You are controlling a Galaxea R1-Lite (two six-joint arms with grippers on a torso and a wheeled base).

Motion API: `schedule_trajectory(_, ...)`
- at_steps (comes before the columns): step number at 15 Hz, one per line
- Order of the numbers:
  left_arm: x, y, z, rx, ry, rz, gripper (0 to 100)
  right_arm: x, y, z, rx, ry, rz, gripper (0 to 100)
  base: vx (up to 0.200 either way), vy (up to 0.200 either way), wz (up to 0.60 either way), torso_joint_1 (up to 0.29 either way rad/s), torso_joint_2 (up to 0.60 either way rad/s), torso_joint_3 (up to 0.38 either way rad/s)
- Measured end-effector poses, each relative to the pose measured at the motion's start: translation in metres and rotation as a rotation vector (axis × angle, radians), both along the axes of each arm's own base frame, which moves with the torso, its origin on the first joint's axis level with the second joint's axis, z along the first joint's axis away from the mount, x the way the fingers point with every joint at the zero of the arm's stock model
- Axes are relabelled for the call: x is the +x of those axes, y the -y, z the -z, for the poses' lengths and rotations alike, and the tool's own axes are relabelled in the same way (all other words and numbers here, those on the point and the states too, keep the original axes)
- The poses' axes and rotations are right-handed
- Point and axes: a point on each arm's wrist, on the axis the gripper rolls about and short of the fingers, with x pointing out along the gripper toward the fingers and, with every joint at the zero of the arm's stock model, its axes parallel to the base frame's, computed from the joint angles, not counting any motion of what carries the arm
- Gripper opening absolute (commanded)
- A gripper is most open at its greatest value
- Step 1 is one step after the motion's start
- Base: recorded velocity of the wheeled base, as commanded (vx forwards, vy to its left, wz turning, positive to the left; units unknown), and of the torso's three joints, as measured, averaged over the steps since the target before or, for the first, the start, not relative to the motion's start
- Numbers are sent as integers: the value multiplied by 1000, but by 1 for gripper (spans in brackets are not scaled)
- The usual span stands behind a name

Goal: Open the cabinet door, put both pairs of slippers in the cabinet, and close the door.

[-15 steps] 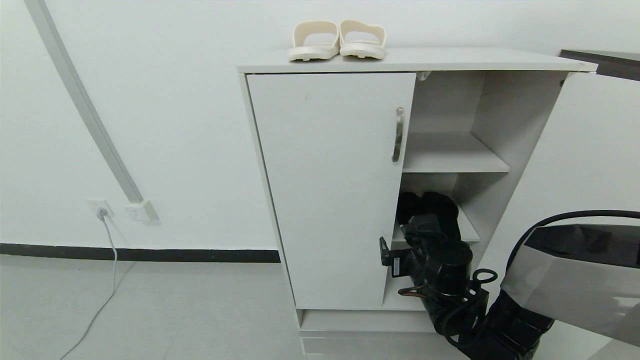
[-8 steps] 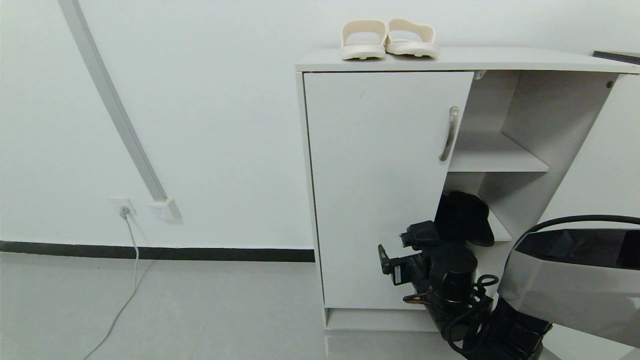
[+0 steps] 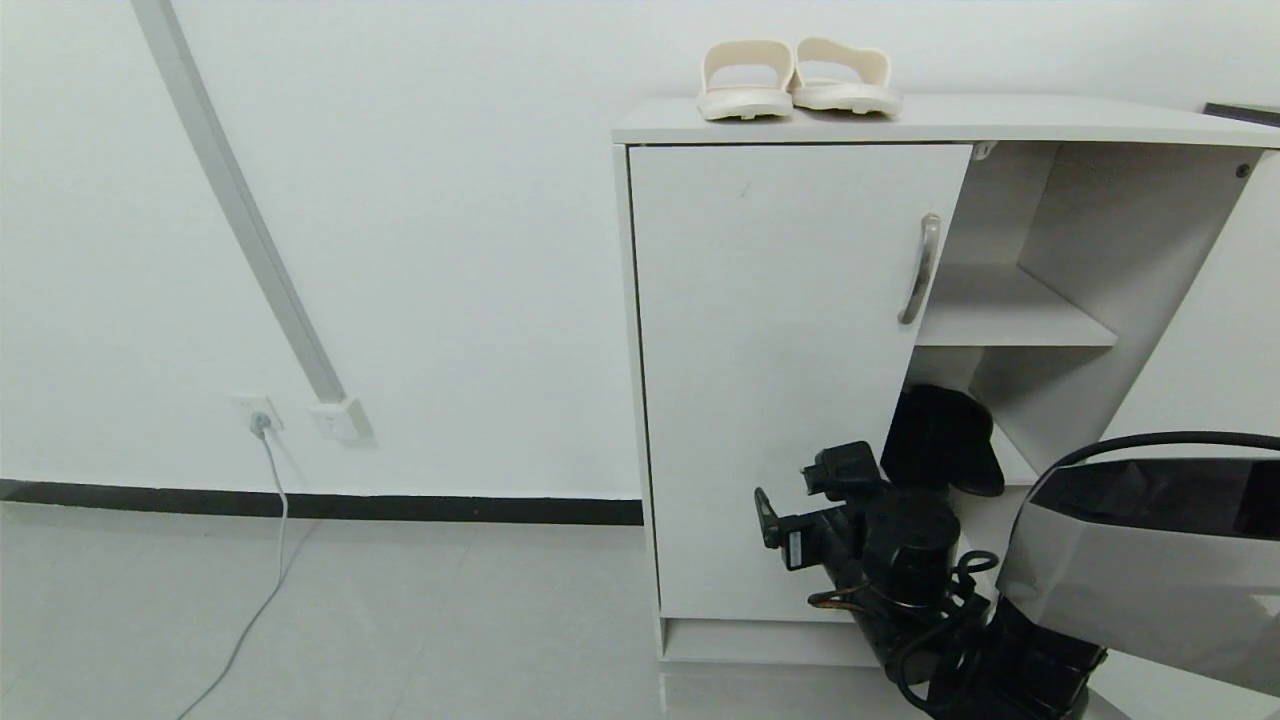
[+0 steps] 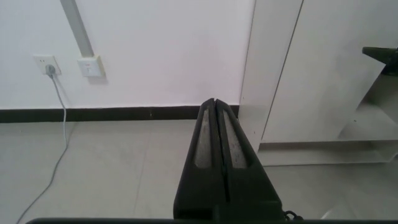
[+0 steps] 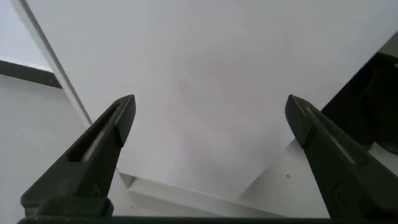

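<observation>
A white cabinet stands against the wall with its left door shut and its right door swung open. A beige pair of slippers sits on the cabinet top. A black pair of slippers lies on the lower shelf inside, its edge also showing in the right wrist view as black slippers. My right gripper is open, low in front of the shut left door, holding nothing. My left gripper is shut on nothing and points forward at the wall near the cabinet.
A metal handle runs down the left door's edge. An upper shelf sits above the black pair. Left of the cabinet, a wall socket with a hanging cable and a slanted conduit border open floor.
The head camera has shifted, so the cabinet shows farther right. My right gripper, earlier at the open compartment by the black slippers, now faces the shut left door.
</observation>
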Motion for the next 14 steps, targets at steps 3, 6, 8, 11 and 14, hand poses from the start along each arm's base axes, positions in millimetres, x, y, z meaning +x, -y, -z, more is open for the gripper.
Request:
schedule_trajectory(3, 0, 0, 0, 0, 0, 0, 0, 1, 0, -1, 0, 4, 3, 100, 0, 0, 0, 0, 0, 0)
schedule_trajectory(6, 0, 0, 0, 0, 0, 0, 0, 1, 0, -1, 0, 5, 1, 100, 0, 0, 0, 0, 0, 0)
schedule_trajectory(8, 0, 0, 0, 0, 0, 0, 0, 1, 0, -1, 0, 5, 1, 100, 0, 0, 0, 1, -43, -38)
schedule_trajectory(11, 0, 0, 0, 0, -2, 0, 0, 1, -1, -2, 4, 9, -1, 100, 0, 0, 0, 14, -183, -300)
schedule_trajectory(14, 0, 0, 0, 1, 2, 0, 0, -1, -1, -2, 4, 10, -4, 100, 0, 0, 0, 36, -509, -364)
